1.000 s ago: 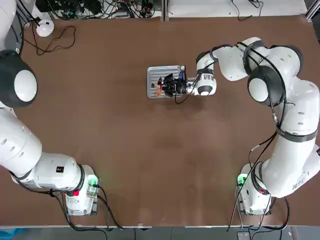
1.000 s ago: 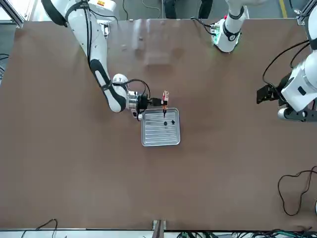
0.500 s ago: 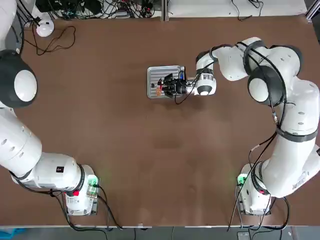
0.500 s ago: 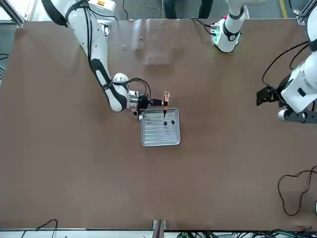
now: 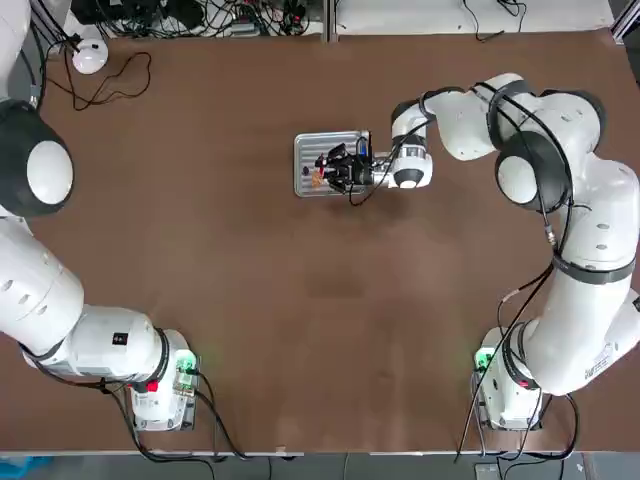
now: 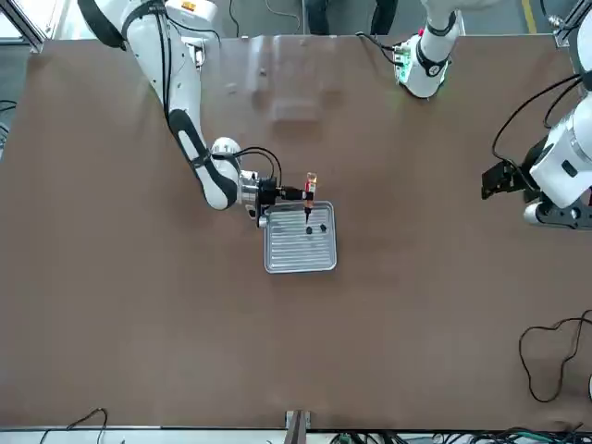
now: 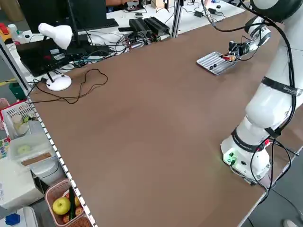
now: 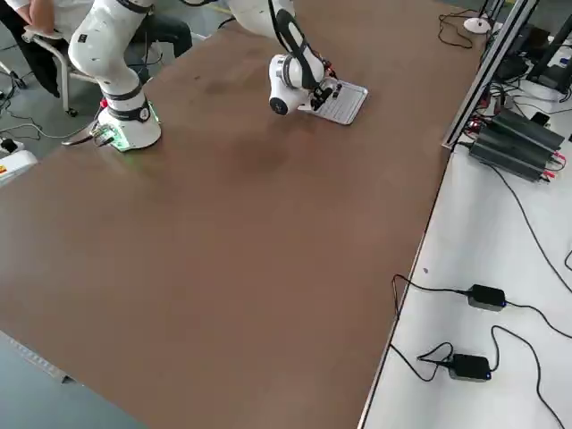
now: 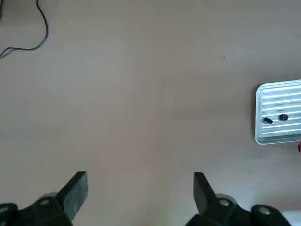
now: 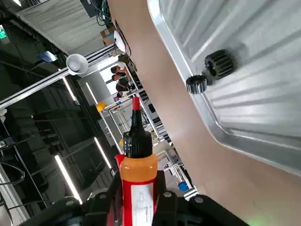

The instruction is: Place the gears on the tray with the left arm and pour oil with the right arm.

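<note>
From overhead, the small square silvery ribbed metal tray [image 5: 327,164] lies out on the brown table [image 5: 300,320], and the right arm's black gripper [image 5: 335,171] reaches level over the tray's near right corner, jaws clamped on the tiny orange oil bottle with a white label and dark pointed cap [image 5: 322,177]; compared with a second ago the wrist has rolled a little, so the bottle sits slightly differently over the tray, while the arm otherwise keeps its place. The white left arm [image 5: 45,300] stays parked well away from the tray. From the front, the bottle [image 6: 309,188] is tipped with its cap toward the tray [image 6: 299,248], just above the two tiny dark round gears [image 6: 315,228], which lie close together near the middle of the tray's right side, unmoved. In the left side view the tray [image 7: 215,62] is far off with the right gripper [image 7: 235,49] beside it. The right side view shows the same gripper [image 8: 319,93] at the tray's [image 8: 347,104] edge. The left wrist view shows the left gripper [image 9: 139,194] with jaws spread wide and empty, the tray [image 9: 279,112] and gears [image 9: 275,118] well apart from it. In the right wrist view the bottle [image 10: 136,165] is gripped between the jaws, its tip off the tray's rim [image 10: 188,108], the toothed gears [image 10: 209,73] close together by that rim.
</note>
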